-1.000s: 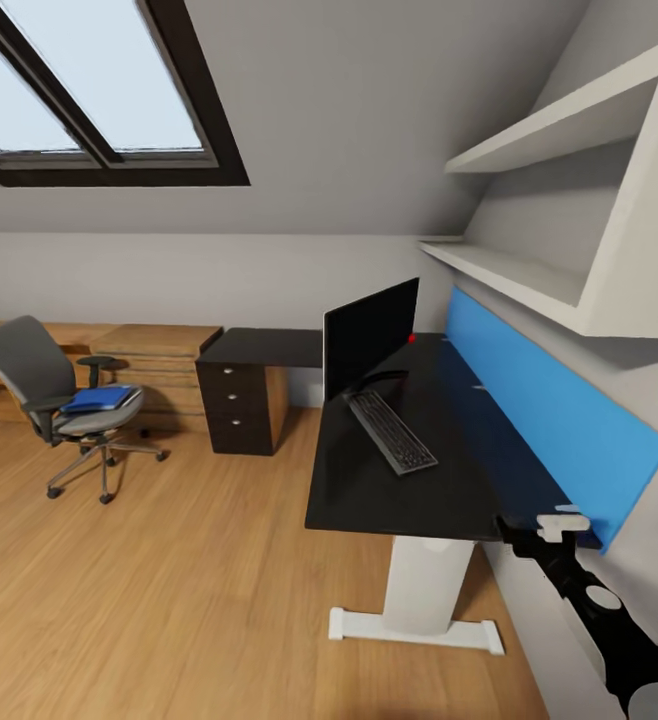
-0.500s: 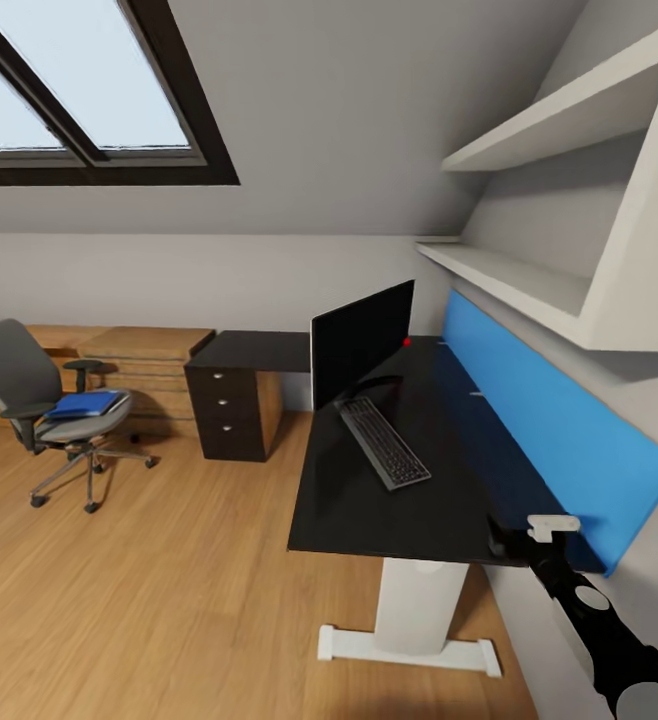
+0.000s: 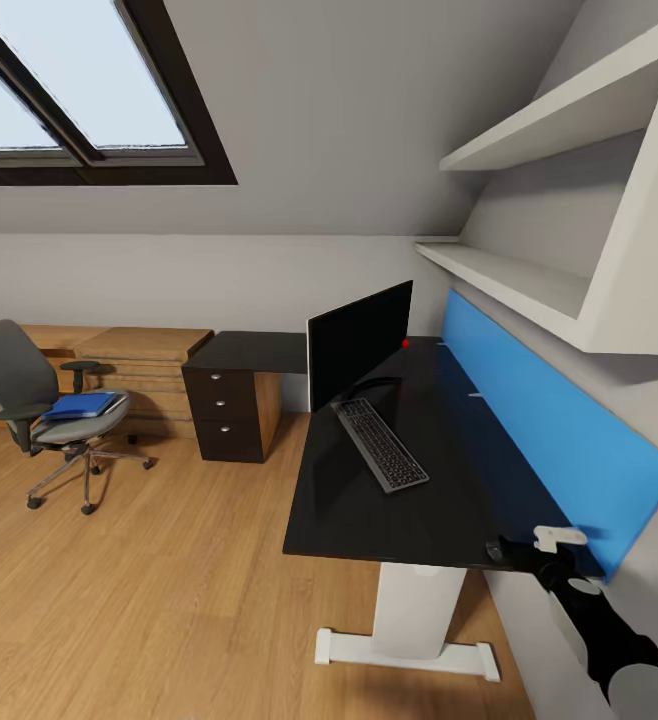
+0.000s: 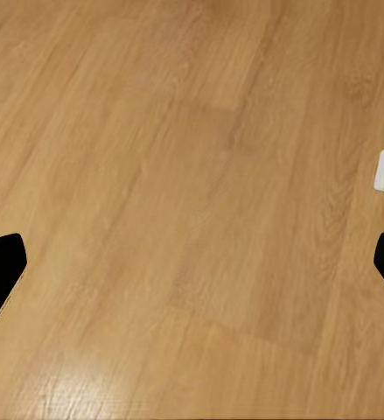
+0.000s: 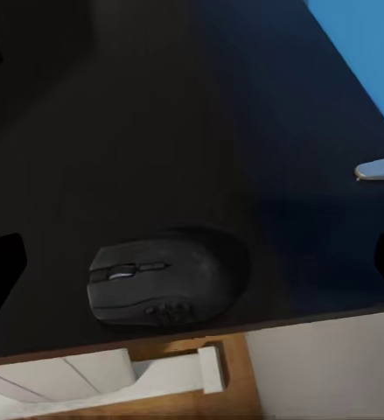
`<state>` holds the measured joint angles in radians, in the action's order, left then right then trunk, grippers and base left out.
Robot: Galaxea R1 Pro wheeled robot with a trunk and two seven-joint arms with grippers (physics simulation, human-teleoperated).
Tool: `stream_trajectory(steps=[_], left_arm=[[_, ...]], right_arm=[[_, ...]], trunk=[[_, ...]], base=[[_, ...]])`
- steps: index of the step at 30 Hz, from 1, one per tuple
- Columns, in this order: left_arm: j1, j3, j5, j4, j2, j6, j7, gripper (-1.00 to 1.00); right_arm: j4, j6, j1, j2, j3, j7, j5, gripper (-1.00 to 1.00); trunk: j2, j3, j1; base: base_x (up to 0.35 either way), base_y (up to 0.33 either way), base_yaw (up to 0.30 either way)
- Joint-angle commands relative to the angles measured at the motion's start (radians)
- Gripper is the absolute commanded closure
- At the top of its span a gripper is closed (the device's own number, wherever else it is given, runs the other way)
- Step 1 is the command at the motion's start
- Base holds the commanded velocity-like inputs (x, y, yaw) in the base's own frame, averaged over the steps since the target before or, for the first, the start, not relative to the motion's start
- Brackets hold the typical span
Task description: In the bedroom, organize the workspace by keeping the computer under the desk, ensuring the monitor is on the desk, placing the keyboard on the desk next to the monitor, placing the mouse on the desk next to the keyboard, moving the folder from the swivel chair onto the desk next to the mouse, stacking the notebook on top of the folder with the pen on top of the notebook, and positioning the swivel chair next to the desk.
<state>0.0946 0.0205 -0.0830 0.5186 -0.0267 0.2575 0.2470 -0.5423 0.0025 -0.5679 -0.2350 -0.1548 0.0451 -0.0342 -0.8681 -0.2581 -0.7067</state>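
The black-topped desk (image 3: 439, 500) runs along the right wall. On it the monitor (image 3: 359, 340) stands upright, and the keyboard (image 3: 382, 443) lies in front of it. The black mouse (image 5: 165, 276) rests on the desk's near end, close to the edge. My right gripper (image 5: 193, 262) hovers over the mouse, open, its fingertips far apart on either side. In the head view the right gripper (image 3: 529, 548) is at the desk's near right corner. The swivel chair (image 3: 29, 400) stands far left with the blue folder (image 3: 79, 405) on its seat. My left gripper (image 4: 192, 267) is open over bare floor. Computer, notebook and pen are out of view.
A black drawer unit (image 3: 231, 410) closes the desk's far left leg, with low light-wood cabinets (image 3: 139, 360) beyond it. A blue panel (image 3: 549, 420) and white shelves (image 3: 529, 280) line the right wall. Wood floor (image 3: 149, 580) lies open between chair and desk. A small red thing (image 3: 407, 342) shows by the monitor.
The whole view has shifted as the camera moved, so the chair sits further left in the picture. My right gripper has sunk a little at the desk's near corner.
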Motion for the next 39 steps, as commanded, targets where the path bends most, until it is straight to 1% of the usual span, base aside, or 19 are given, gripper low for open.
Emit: stream_trajectory(steps=[1,9,12,13,15,16,17,18,19,20,21,23,24,25,28,30,31,34,39], left_arm=[[0.0,0.001,-0.009,0.02,0.0,0.004,-0.003,-1.0],[0.0,0.01,-0.013,0.063,0.001,-0.003,-0.004,-1.0],[0.0,0.015,-0.013,0.143,0.0,-0.033,-0.005,-1.0],[0.0,0.016,-0.014,0.242,-0.002,-0.111,-0.005,-1.0],[0.0,0.017,-0.016,0.317,-0.002,-0.194,-0.006,-1.0],[0.0,0.018,-0.024,0.395,-0.002,-0.294,-0.007,-1.0],[0.0,0.018,-0.033,0.433,-0.002,-0.347,-0.007,-1.0],[0.0,0.02,-0.076,0.538,-0.002,-0.496,-0.008,-1.0],[0.0,0.02,-0.094,0.568,-0.002,-0.537,-0.008,-1.0],[0.0,0.02,-0.135,0.62,-0.002,-0.599,-0.009,-1.0],[0.0,0.02,-0.154,0.642,-0.003,-0.621,-0.009,-1.0],[0.0,0.016,-0.22,0.705,-0.005,-0.688,-0.007,-1.0],[0.0,0.016,-0.225,0.709,-0.005,-0.693,-0.007,-1.0],[0.0,0.015,-0.233,0.686,-0.005,-0.699,-0.005,-1.0],[-0.001,0.001,-0.237,0.622,-0.006,-0.684,-0.004,-1.0],[-0.001,-0.018,-0.237,0.574,-0.004,-0.624,-0.005,-1.0],[-0.001,-0.022,-0.237,0.565,-0.004,-0.603,-0.006,-1.0],[-0.001,-0.03,-0.238,0.523,-0.001,-0.498,-0.007,-1.0],[-0.001,-0.036,-0.238,0.489,-0.001,-0.451,-0.008,-1.0]], right_arm=[[0.001,0.014,-0.005,0.0,-0.003,0.002,-0.003,-1.0],[0.002,0.032,-0.018,-0.001,-0.003,0.001,-0.003,-1.0],[0.002,0.054,-0.021,-0.001,-0.003,0.003,-0.003,-1.0],[0.002,0.073,-0.022,0.0,-0.003,0.005,-0.003,-1.0],[0.002,0.082,-0.022,0.001,-0.002,0.007,-0.004,-1.0],[0.001,0.088,-0.022,0.001,0.0,0.007,-0.004,-1.0],[0.001,0.09,-0.022,0.002,0.001,0.008,-0.004,-1.0],[0.001,0.094,-0.023,0.003,0.002,0.008,-0.005,-1.0],[0.001,0.095,-0.023,0.003,0.003,0.007,-0.004,-1.0],[0.001,0.096,-0.023,0.004,0.003,0.005,-0.004,-1.0],[0.001,0.097,-0.023,0.004,0.004,0.004,-0.004,-1.0],[-0.002,0.101,-0.023,0.005,0.004,0.002,-0.005,-1.0],[-0.002,0.103,-0.023,0.005,0.004,0.002,-0.005,-1.0],[-0.004,0.131,-0.023,0.004,0.004,0.004,-0.006,-1.0],[-0.01,0.179,-0.023,0.004,0.004,0.008,-0.007,-1.0],[-0.022,0.206,-0.023,0.003,0.004,0.01,-0.009,-1.0],[-0.026,0.21,-0.023,0.003,0.004,0.011,-0.009,-1.0],[-0.035,0.221,-0.023,0.002,0.001,0.027,-0.011,-1.0],[-0.04,0.225,-0.023,-0.001,-0.003,0.067,-0.013,-1.0]], trunk=[[-0.001,-0.001,0.0],[-0.057,-0.026,-0.031],[-0.078,-0.036,-0.042],[-0.085,-0.039,-0.046],[-0.099,-0.045,-0.054],[-0.106,-0.048,-0.058],[-0.113,-0.051,-0.061],[-0.12,-0.055,-0.065],[-0.127,-0.058,-0.069],[-0.134,-0.061,-0.073],[-0.141,-0.064,-0.077],[-0.155,-0.07,-0.084],[-0.162,-0.073,-0.088],[-0.169,-0.077,-0.092],[-0.19,-0.086,-0.104],[-0.204,-0.092,-0.111],[-0.211,-0.095,-0.115],[-0.232,-0.105,-0.127],[-0.267,-0.12,-0.146]], base=[[0.0,0.0,0.0],[0.0,0.0,0.0],[0.0,0.0,0.0],[0.0,0.0,0.0],[0.0,0.0,0.0],[0.0,0.0,0.0],[0.0,0.0,0.0],[0.0,0.0,0.0],[0.0,0.0,0.0],[0.0,0.0,0.0],[0.0,0.0,0.0],[0.0,0.0,0.0],[0.0,0.0,0.0],[0.0,0.0,0.0],[0.0,0.0,0.0],[0.0,0.0,0.0],[0.0,0.0,0.0],[0.0,0.0,0.0],[0.0,0.0,0.0]])
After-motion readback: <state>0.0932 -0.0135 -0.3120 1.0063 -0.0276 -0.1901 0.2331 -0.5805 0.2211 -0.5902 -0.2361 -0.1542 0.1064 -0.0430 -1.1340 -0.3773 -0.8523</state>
